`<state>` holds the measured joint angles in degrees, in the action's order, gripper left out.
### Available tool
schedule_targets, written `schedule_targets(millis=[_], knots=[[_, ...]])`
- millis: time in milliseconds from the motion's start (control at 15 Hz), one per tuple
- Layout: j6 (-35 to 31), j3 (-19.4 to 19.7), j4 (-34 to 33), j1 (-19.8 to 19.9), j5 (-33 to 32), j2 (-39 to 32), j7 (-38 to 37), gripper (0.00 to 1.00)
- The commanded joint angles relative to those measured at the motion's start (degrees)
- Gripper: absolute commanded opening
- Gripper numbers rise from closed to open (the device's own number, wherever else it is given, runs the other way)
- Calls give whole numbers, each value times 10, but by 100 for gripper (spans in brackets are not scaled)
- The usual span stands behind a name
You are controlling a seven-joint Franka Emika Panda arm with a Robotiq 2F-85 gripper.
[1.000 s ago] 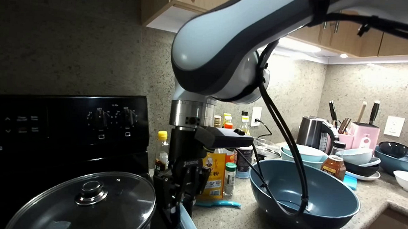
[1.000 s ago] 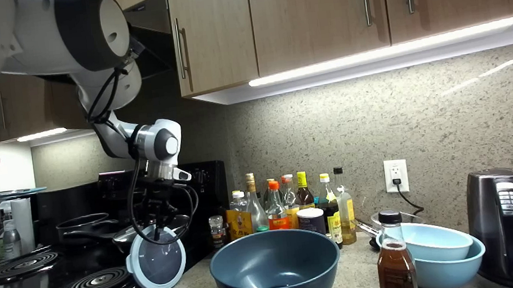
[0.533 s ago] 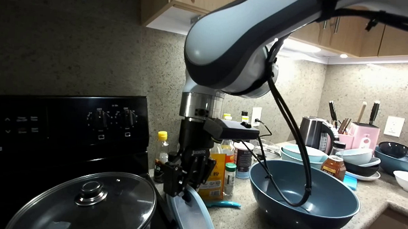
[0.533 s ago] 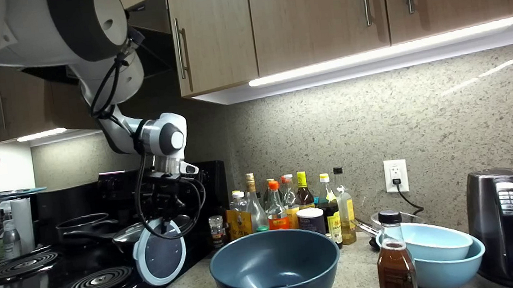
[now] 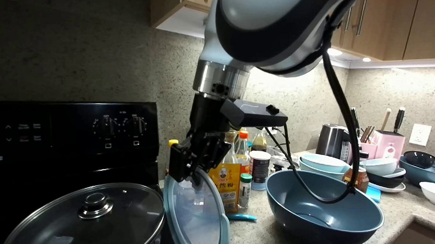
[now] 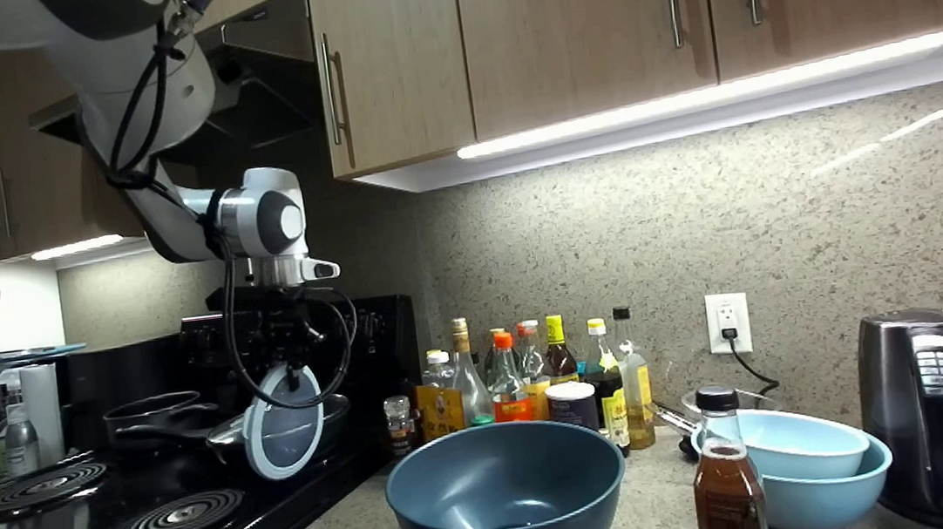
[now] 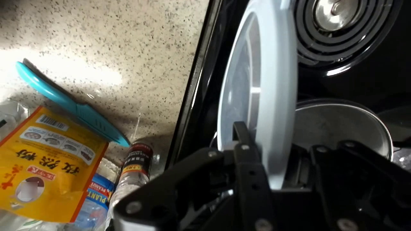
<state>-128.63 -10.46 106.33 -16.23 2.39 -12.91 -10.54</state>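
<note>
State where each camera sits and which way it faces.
An exterior view: near the stove, facing its panel and along the counter; arm and hand show.
An exterior view: before the counter, facing the backsplash; more arm shows, plus the hand.
Wrist view: above the hand, facing down at counter and stove; fingers show.
Both exterior views share the large dark bowl and held lid.

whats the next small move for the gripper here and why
Probably lift straight up a little, jaws shut: the gripper holds the blue-rimmed lid by its rim, and that lid hangs on edge, right next to the knobbed glass lid in an exterior view. Whether the two touch is hard to tell, so height first seems safer than swinging sideways.
</note>
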Motion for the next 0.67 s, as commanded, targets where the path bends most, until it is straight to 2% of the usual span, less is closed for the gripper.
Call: schedule_targets(millis=[0,267,600], knots=[[-51,3,52,-20,-70,54,-82,1],[-66,13,88,-28,-209,95,-241,1],[-19,5,114,-18,-373,130,-443,1]])
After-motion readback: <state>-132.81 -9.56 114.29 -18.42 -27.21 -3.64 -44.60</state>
